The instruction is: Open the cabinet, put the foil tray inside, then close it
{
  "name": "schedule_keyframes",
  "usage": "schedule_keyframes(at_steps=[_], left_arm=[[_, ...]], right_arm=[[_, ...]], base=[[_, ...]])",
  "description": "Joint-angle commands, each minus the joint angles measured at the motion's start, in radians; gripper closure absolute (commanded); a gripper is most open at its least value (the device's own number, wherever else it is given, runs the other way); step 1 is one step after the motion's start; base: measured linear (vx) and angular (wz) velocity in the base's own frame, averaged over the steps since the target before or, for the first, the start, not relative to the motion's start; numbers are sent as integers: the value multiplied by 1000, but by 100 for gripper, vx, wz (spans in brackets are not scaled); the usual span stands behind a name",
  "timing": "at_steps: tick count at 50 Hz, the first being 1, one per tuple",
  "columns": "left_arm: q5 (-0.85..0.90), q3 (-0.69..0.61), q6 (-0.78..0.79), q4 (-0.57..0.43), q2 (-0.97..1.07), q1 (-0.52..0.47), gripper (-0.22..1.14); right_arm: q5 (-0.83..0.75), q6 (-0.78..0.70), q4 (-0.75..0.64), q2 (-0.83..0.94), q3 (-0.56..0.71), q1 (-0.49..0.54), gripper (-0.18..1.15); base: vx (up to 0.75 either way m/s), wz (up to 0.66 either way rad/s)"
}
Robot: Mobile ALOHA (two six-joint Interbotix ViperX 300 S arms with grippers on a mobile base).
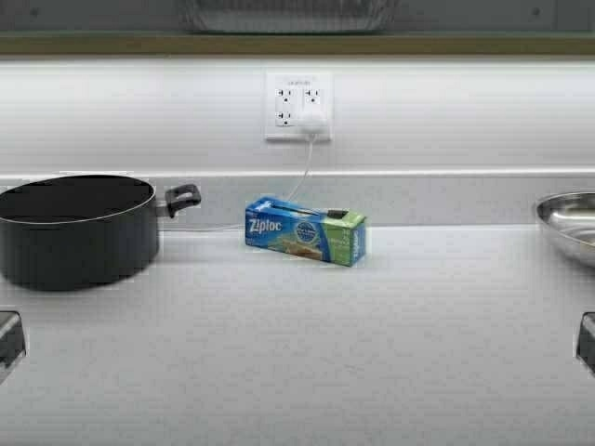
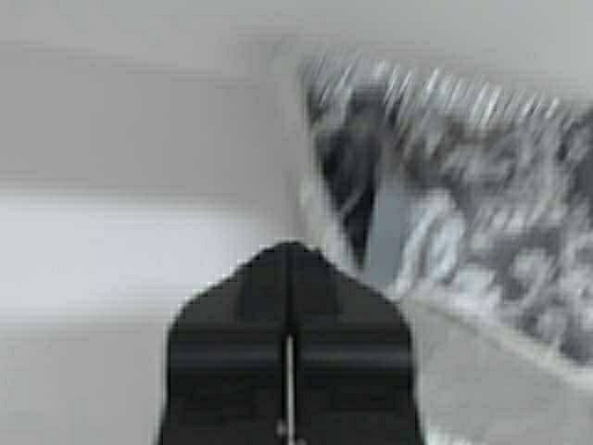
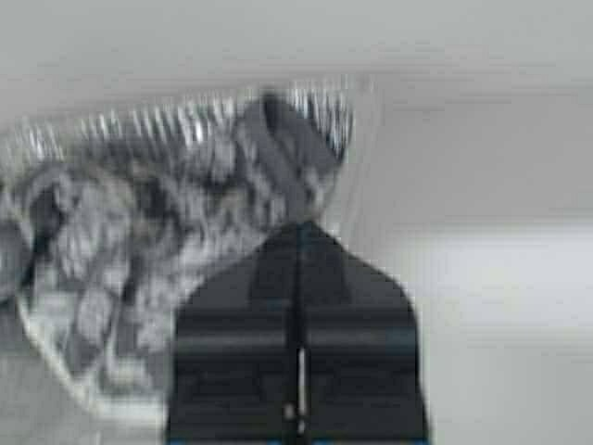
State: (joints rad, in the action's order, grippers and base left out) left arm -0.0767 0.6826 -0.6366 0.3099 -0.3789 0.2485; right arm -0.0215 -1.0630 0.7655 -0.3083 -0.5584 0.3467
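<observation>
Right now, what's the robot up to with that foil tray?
Both grippers are up at the foil tray, which sits high at the top edge of the high view, above the counter. The left gripper is at one end of the tray and the right gripper at the other, each with its fingers closed together. The tray's foil is crinkled and shiny. On the counter below sit a black pot, a Ziploc box and a steel bowl.
</observation>
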Motion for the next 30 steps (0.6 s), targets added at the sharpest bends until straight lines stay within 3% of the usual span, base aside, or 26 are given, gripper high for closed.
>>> schedule_keyframes(at_steps=[1,30], left_arm=[[-3,51,15,-3,-55,8,87],[12,94,71,0,-97,9,87]], right_arm=[[9,8,-25,-51,-46,11,89],[40,89,-21,-104,-100,14,90]], base=[[-2,1],[-9,-1]])
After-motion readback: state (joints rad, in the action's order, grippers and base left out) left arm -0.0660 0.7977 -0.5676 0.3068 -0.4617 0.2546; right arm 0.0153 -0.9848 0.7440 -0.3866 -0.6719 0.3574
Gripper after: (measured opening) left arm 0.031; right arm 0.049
